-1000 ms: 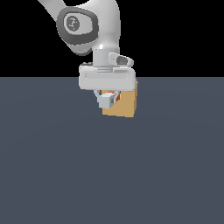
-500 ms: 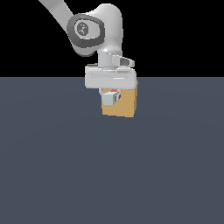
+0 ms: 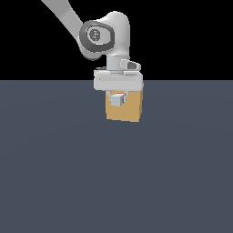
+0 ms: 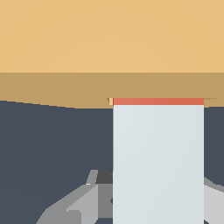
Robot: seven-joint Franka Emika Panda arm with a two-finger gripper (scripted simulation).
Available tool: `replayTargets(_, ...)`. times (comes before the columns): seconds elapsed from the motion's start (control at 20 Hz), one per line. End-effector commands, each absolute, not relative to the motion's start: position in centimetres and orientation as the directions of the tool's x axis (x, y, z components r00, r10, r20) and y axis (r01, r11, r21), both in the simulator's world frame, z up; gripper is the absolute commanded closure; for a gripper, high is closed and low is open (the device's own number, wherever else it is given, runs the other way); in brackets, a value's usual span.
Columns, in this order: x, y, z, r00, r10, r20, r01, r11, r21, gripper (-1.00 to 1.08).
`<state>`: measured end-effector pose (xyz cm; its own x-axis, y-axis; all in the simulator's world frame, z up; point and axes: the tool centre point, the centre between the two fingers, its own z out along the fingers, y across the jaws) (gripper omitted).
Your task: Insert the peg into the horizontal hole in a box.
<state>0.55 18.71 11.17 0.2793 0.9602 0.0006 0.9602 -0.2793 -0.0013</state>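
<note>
The peg (image 4: pixel 158 162) is pinched in the hand (image 3: pixel 119 96) at the box (image 3: pixel 132 110) face. Nearly the whole pale grey body is seen outside the hole; insertion is judged largely unfinished.

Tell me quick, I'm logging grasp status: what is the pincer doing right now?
Pincer: closed on the peg, whose orange-red end meets the box.
</note>
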Motion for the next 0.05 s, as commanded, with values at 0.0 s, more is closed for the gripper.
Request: replayTargets(0.0, 0.76, 18.91, 11.32, 0.281, 0.960, 0.002, 0.960, -0.281, 0.001, 1.08)
